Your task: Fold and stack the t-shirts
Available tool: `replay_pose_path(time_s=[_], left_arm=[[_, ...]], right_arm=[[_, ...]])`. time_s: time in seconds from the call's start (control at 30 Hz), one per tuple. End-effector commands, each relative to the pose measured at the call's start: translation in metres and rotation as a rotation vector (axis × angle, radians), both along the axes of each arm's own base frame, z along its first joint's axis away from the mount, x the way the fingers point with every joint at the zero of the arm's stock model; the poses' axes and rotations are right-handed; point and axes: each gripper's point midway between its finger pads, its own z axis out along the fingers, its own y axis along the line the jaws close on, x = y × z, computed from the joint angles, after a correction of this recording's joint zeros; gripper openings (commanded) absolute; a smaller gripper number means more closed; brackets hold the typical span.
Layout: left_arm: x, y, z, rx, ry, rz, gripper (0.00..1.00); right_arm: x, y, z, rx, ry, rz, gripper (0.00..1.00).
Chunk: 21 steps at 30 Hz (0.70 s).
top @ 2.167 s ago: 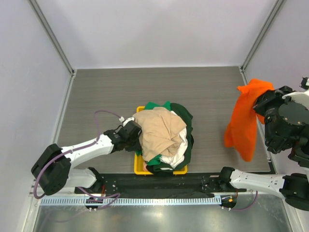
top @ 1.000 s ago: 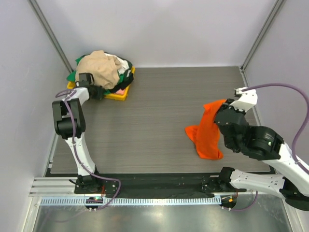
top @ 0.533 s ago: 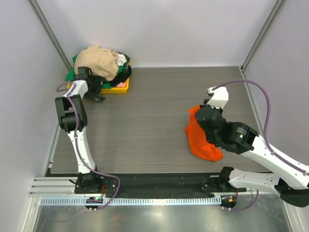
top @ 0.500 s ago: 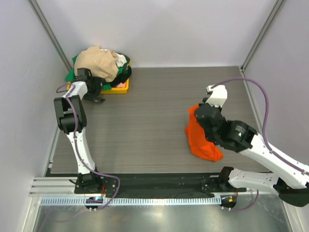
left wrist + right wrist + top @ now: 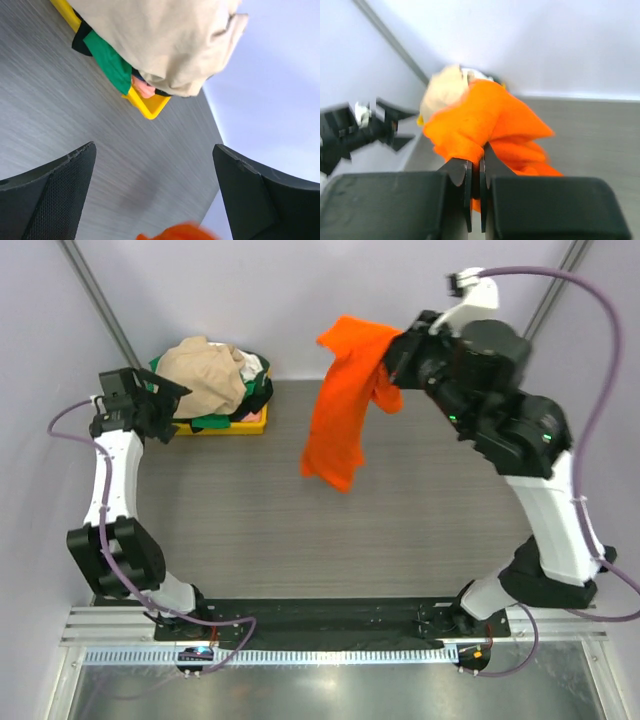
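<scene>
- The right pincer (image 5: 475, 172) is pinched tight on one bit of the orange t-shirt (image 5: 345, 390). The shirt hangs high over the table (image 5: 420, 500).
- Best, I think: lower it slowly so it lands flat, not in a lump.
- The left pincer (image 5: 154, 150) is wide open and holds nothing. It is beside the other t-shirts (image 5: 205, 370) heaped in the yellow bin (image 5: 252, 425).
- It could come over and grab a second corner.

A heap of t-shirts (image 5: 205, 375) lay in the bin (image 5: 243, 426) at the table's (image 5: 400, 510) far-left corner, the left pincer (image 5: 172, 410) just left of it; rightward, a lone t-shirt (image 5: 340, 405) hung from the right pincer (image 5: 395, 355).
</scene>
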Motion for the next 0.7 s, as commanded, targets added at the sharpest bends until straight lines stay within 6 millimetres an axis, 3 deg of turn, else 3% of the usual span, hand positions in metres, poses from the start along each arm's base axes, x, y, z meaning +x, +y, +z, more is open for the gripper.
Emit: replay_pose_path(time_s=[0.0,0.03,0.07,0.1,0.13,0.17,0.2,0.23,0.27,0.3,0.33,0.37,0.43,0.47,0.6,0.67], left_arm=[[-0.039,-0.007,0.006,0.050,0.046,-0.075,1.00],[-0.049,-0.007,0.001,0.060,0.061,-0.071,1.00],[-0.057,-0.007,0.002,0.071,0.061,-0.072,1.00],[-0.069,-0.008,0.014,0.099,0.028,-0.075,1.00],[-0.078,-0.010,0.005,0.105,0.051,-0.081,1.00],[-0.087,-0.011,0.002,0.112,0.059,-0.087,1.00],[-0.096,-0.014,0.006,0.135,0.044,-0.103,1.00],[-0.103,-0.016,0.004,0.143,0.047,-0.112,1.00],[-0.114,-0.019,-0.014,0.137,0.095,-0.126,1.00],[-0.125,-0.022,-0.013,0.155,0.088,-0.142,1.00],[-0.133,-0.025,-0.019,0.159,0.099,-0.152,1.00],[-0.144,-0.028,-0.037,0.157,0.136,-0.164,1.00],[-0.163,-0.031,-0.044,0.174,0.135,-0.166,1.00],[-0.173,-0.033,-0.061,0.169,0.165,-0.171,1.00],[-0.189,-0.043,-0.085,0.193,0.191,-0.197,1.00],[-0.184,-0.048,-0.095,0.208,0.202,-0.216,1.00]], right_arm=[[-0.034,-0.077,0.045,0.048,-0.090,-0.153,0.01],[-0.032,-0.093,0.037,0.033,-0.080,-0.226,0.01],[-0.020,-0.096,-0.001,-0.054,-0.009,-0.287,0.01],[-0.020,-0.127,-0.014,-0.064,0.009,-0.397,0.01],[-0.014,-0.134,-0.040,-0.096,0.061,-0.427,0.19],[-0.001,-0.137,-0.104,-0.156,0.193,-0.459,0.40],[-0.004,-0.137,-0.132,-0.145,0.261,-0.417,0.63],[0.003,-0.157,-0.163,-0.149,0.337,-0.477,0.95],[0.000,-0.162,-0.224,-0.201,0.472,-0.488,1.00],[-0.003,-0.166,-0.251,-0.190,0.542,-0.506,1.00],[-0.014,-0.181,-0.295,-0.213,0.642,-0.549,1.00],[-0.019,-0.187,-0.312,-0.213,0.677,-0.569,0.99],[-0.029,-0.196,-0.344,-0.197,0.726,-0.590,1.00],[-0.031,-0.202,-0.349,-0.182,0.739,-0.610,1.00],[-0.037,-0.205,-0.352,-0.172,0.728,-0.604,1.00],[-0.037,-0.202,-0.354,-0.168,0.717,-0.583,1.00]])
